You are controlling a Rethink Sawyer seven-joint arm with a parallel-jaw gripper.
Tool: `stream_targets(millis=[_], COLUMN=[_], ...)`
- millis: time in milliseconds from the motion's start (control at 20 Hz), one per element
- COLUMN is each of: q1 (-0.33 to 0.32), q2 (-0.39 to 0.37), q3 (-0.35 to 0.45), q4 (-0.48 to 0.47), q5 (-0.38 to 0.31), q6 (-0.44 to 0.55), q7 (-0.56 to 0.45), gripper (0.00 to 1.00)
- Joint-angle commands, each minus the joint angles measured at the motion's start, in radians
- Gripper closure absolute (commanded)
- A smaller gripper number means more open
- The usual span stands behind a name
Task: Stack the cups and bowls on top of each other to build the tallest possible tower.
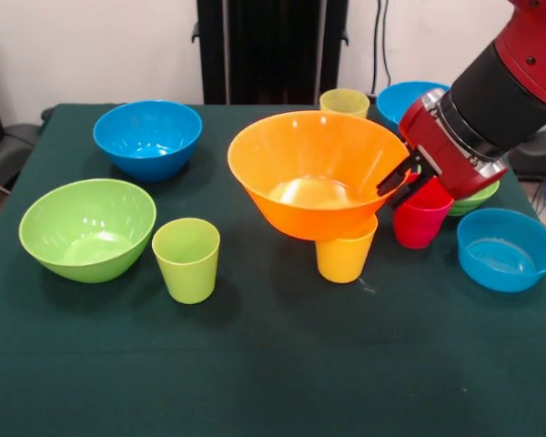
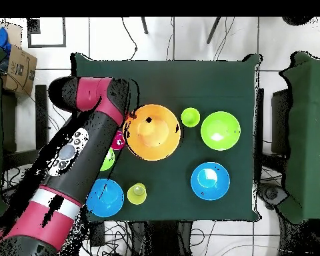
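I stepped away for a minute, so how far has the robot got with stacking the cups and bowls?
Barely begun. Not done yet: the orange bowl is held tilted over the bright yellow cup. In hand: the claw grips that bowl's rim. Left: the lime green cup, large lime green bowl, red cup, blue bowls and pale yellow cup stand separately.

This looks like a robotics lab: a red and black robot arm (image 1: 500,82) reaches over a table (image 1: 273,364) draped in dark green cloth, set against a plain white wall (image 1: 91,45). Loose black cables (image 2: 133,30) trail across the pale tiled floor (image 2: 176,40) around the table, and a cardboard box (image 2: 19,67) sits off to one side, which suits a test setup rather than a home
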Motion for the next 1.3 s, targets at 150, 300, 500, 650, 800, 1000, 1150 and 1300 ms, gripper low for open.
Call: stream_targets(millis=[150,300,500,650,800,1000,1150,1300], q1=[0.017,0.021,0.024,0.025,0.024,0.025,0.022,0.019], q2=[-0.006,-0.008,-0.004,-0.003,-0.001,-0.001,0.005,0.006], q3=[0.154,0.152,0.150,0.148,0.149,0.147,0.146,0.145], q4=[-0.030,-0.032,-0.038,-0.040,-0.042,-0.045,-0.050,-0.051], q5=[-0.019,-0.016,-0.014,-0.016,-0.016,-0.016,-0.017,-0.021], q6=[0.135,0.148,0.152,0.152,0.148,0.156,0.150,0.146], q7=[0.076,0.085,0.095,0.095,0.093,0.095,0.093,0.086], gripper=[1.00,1.00,1.00,1.00,1.00,1.00,1.00,1.00])
